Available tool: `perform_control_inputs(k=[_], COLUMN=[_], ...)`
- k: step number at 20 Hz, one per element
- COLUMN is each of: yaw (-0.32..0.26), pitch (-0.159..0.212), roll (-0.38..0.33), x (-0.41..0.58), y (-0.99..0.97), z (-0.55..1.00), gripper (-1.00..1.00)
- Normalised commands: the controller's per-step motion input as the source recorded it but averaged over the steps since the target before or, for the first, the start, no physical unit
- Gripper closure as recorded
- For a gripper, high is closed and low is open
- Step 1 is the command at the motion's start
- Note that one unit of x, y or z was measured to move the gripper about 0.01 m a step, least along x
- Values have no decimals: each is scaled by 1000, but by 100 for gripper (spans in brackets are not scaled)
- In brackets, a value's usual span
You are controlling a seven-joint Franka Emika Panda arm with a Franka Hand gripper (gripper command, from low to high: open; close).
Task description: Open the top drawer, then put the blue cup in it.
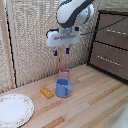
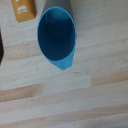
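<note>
In the exterior view, the arm hangs over the wooden surface (image 1: 95,100) with its gripper (image 1: 63,50) pointing down, well above the cups. Its two short dark fingers (image 1: 58,50) stand wide apart with nothing between them. The blue cup (image 1: 63,88) sits upright on the surface below the gripper, its loop handle turned toward about 3 o'clock. The pink cup (image 1: 64,73) stands just behind it, at the blue cup's 12 o'clock, so close that I cannot tell whether they touch. A small yellow block (image 1: 47,92) lies at the blue cup's 9 o'clock, near but apart from it. A white plate (image 1: 14,110) with a patterned rim rests further off toward 8 o'clock, at the edge of the picture. The dresser stands at 2 o'clock from the cups; its top drawer (image 1: 114,31) is shut flush, with its thin silver bar handle across the front, and the alike lower drawer (image 1: 110,59) is shut too. A woven screen (image 1: 35,35) forms the backdrop.

In the wrist view, the camera looks straight down into the blue cup (image 2: 56,32), whose dark blue inside shows as an oval, with the paler handle (image 2: 66,61) jutting from its rim. The yellow block (image 2: 23,10) lies close beside the cup on the pale planks of the surface (image 2: 75,100). Only a dark sliver of one finger shows here, at the left edge.
</note>
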Motion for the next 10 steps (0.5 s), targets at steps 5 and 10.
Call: perform_control_inputs(k=[5,10], yaw=[100,92], pitch=[-63,-71], roll=[-271,-299], x=[-136,-129], y=[44,0], z=[195,351], gripper=[-100,-100])
